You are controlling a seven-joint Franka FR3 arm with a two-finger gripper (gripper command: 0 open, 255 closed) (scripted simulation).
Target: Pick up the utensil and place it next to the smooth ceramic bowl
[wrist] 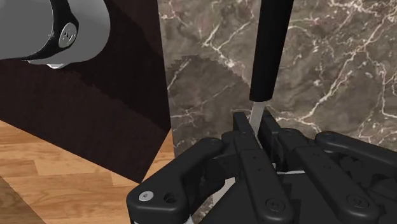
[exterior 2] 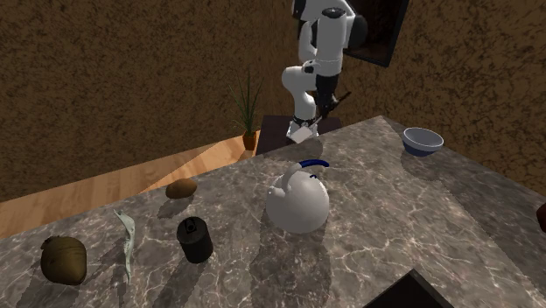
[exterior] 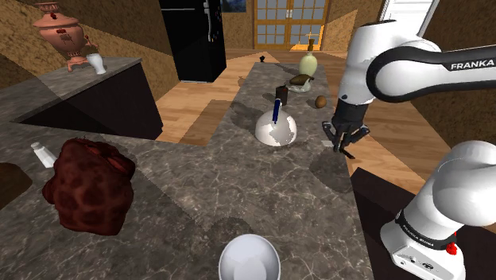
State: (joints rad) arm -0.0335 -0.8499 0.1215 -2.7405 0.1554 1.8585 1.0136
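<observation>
Marble counter (exterior: 238,183) lies under my claw (wrist: 254,122), which is pinching the utensil (wrist: 270,51) by its thin pale shaft, black handle pointing outward, over the counter's edge at the shoulder view's right. I judge it light, stiff and slippery; the handle would grip better. The bowl (exterior: 249,258) sits nearer, to the left.

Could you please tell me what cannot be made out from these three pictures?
- Wrist view: the working end of the utensil is mostly hidden by the body of the gripper, so knife, fork or spoon cannot be told.
- Shoulder view: the bottom edge cuts off the lower part of the bowl.
- Second exterior view: the gripper is too small and dark to show its hold.
</observation>
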